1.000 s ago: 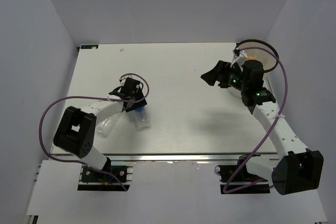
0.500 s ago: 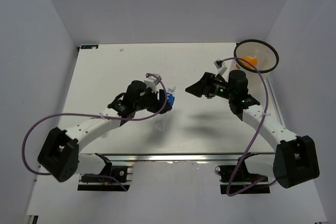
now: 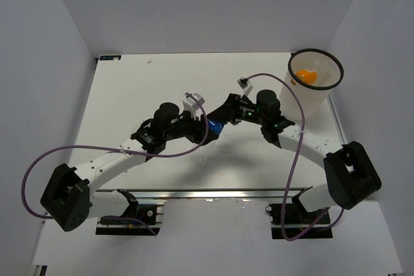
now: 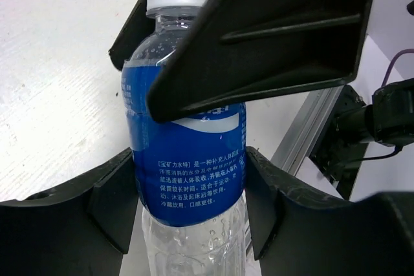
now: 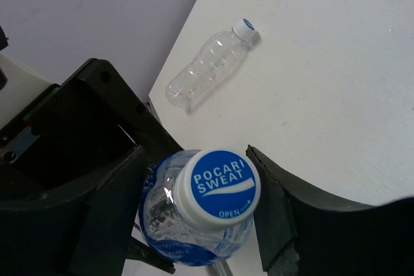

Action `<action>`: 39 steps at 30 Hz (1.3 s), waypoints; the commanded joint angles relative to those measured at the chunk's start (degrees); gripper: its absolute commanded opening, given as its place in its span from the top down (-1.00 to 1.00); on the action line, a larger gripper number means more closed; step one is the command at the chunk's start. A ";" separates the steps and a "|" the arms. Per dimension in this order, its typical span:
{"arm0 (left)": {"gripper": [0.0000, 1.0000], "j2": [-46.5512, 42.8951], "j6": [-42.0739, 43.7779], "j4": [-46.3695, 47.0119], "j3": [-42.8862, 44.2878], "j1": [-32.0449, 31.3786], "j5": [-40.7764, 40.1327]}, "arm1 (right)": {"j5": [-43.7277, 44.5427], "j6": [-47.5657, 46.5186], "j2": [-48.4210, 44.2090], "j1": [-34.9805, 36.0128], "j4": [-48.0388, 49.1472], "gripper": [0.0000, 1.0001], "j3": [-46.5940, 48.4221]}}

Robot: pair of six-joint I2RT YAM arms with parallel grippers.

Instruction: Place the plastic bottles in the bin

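A clear plastic bottle [image 3: 214, 125] with a blue label [image 4: 187, 153] and blue cap [image 5: 220, 185] hangs above the middle of the table. My left gripper [image 4: 187, 208] is shut on its lower body, a finger [image 4: 113, 198] pressed on each side. My right gripper [image 5: 207, 218] straddles the bottle's shoulder from the other side, jaws standing just wider than it. The bin [image 3: 304, 100] stands at the back right with the orange bottle [image 3: 308, 76] inside. Another clear bottle [image 5: 210, 63] lies on the table.
Both arms meet over the table's centre [image 3: 217, 121], their purple cables looping beside them. The grey walls close in the left, back and right. The aluminium rail [image 3: 213, 193] runs along the near edge.
My left arm lifted the blue-labelled bottle from the left side and carried it to the centre. My right arm swung away from the bin to meet it, and its jaws have narrowed around the top.
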 commanded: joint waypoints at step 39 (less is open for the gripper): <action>-0.97 3.56 -8.64 -5.29 4.17 6.17 -25.56 | 61.26 -42.26 -6.84 -25.92 -17.94 1.00 38.32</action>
